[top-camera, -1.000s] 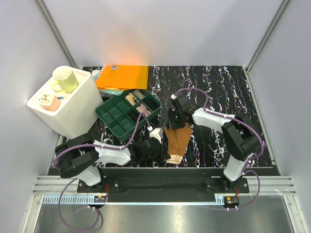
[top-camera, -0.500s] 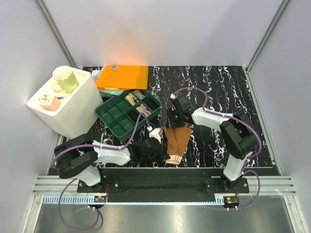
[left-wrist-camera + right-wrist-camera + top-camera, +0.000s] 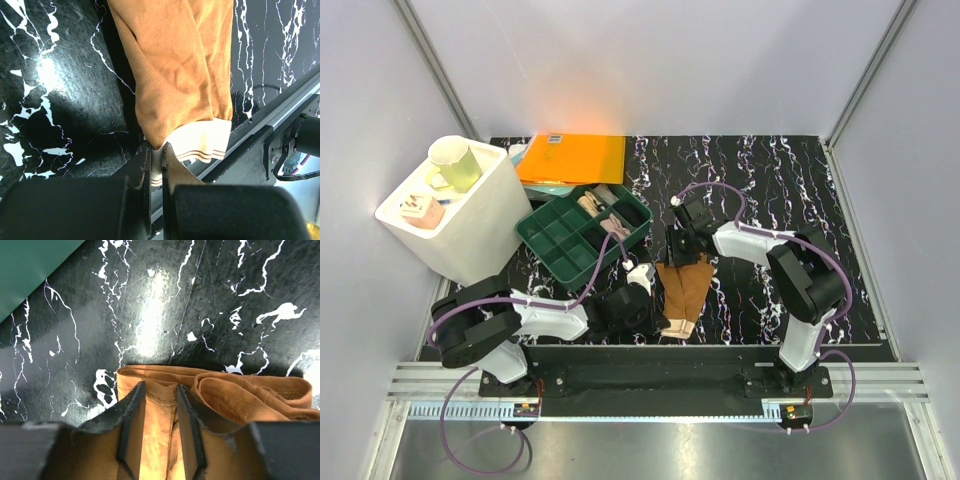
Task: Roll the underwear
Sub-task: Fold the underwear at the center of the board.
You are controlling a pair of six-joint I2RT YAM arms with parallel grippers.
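Brown underwear (image 3: pixel 685 287): folded into a long narrow strip on the black marbled table (image 3: pixel 770 180), lying between the two arms with the leg hems at the far end.
Waistband (image 3: pixel 200 142): pale, crossed by thin brown stripes, at the strip's near end.
Left gripper (image 3: pixel 156 150): pressed together on a corner of the waistband, close to the table's near edge.
Right gripper (image 3: pixel 159 386): fingers parted, tips set on the strip's far end, flat cloth showing between them.
Orange folder (image 3: pixel 575 160): back left, behind the green compartment tray (image 3: pixel 545 255); its small label (image 3: pixel 554 140) is too small to read.
White box (image 3: pixel 480 235): left of the tray, holding a pale green mug (image 3: pixel 455 162).
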